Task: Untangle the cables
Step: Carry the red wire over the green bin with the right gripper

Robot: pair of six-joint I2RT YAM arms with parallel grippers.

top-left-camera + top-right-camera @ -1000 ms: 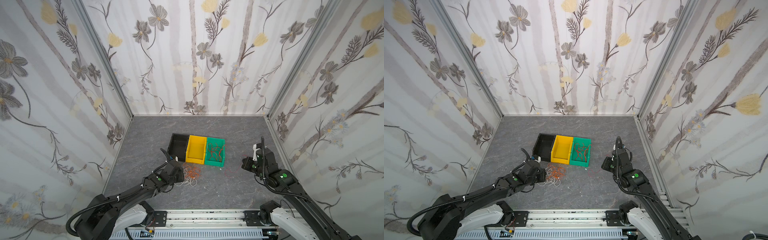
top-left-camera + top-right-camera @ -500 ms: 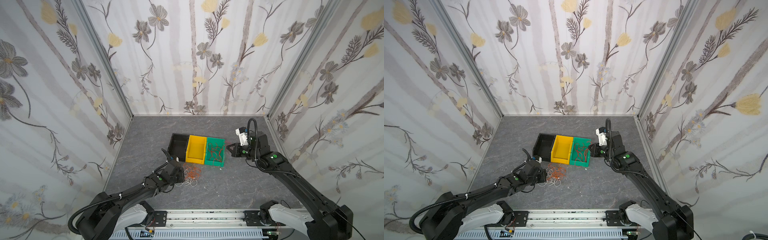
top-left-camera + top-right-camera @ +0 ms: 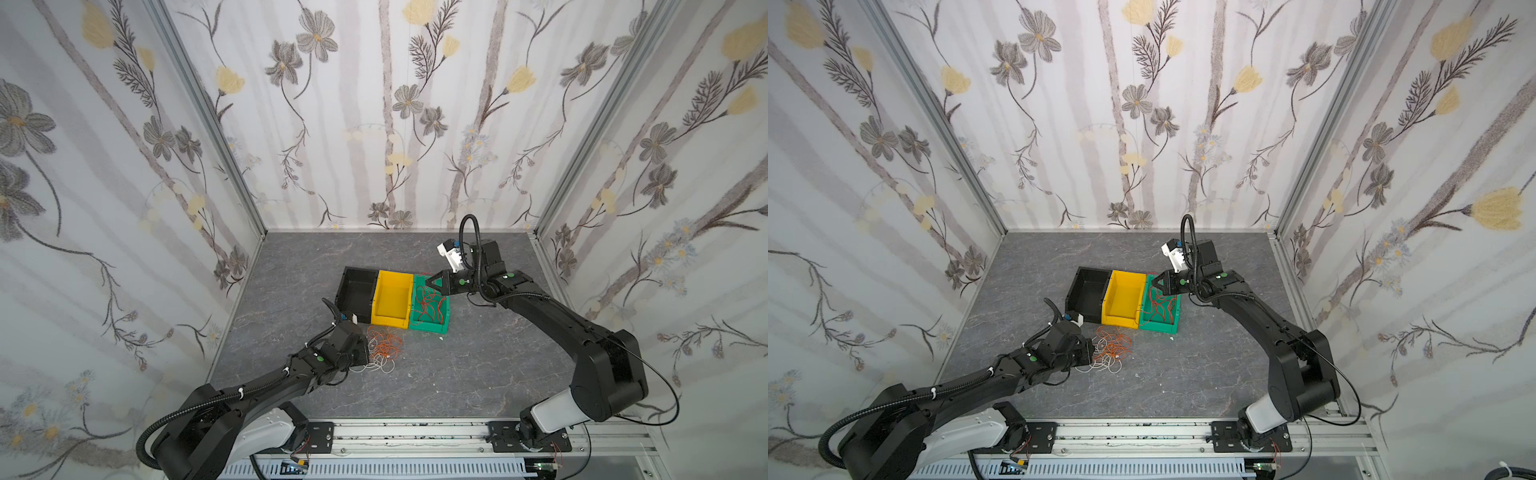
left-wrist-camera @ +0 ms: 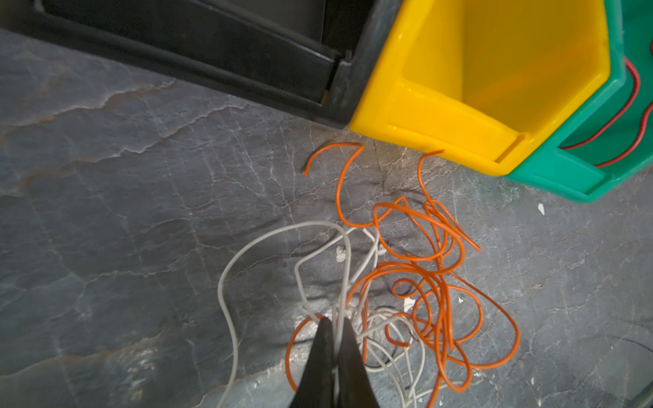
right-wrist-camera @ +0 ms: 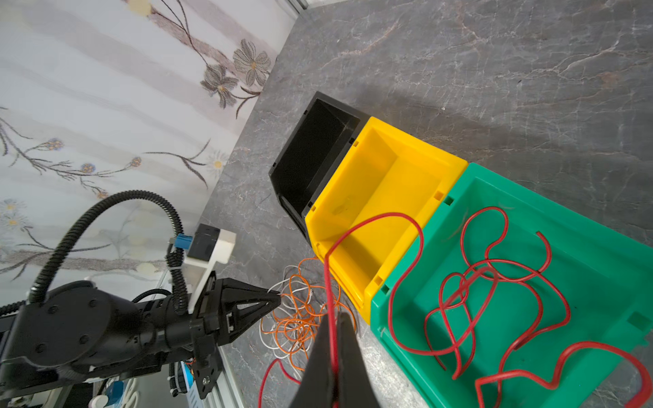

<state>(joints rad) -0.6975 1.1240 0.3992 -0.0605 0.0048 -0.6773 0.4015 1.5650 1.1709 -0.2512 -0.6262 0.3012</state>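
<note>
Done so far: looks like 1 colour of 3 is sorted; the red cables [image 3: 428, 301] lie loose in the green bin [image 3: 428, 330].
Left to do: orange and white tangle [image 3: 384, 351] sits on the table [image 3: 478, 365], 6 o'clock of the yellow bin [image 3: 390, 322]. That bin and the black bin [image 3: 357, 286] are empty.
Right gripper [image 5: 334, 318]: pinched tight on 1 red cable [image 5: 388, 214] at the green bin's 12 o'clock rim.
Left gripper [image 4: 334, 323]: clamped on a white cable [image 4: 345, 268] at the tangle's 9 o'clock edge.
Room: bare table at 3 o'clock and 12 o'clock of the bins, with walls on 3 sides. The tangle nearly touches the yellow bin's front, so I'd pull toward 6 o'clock.
</note>
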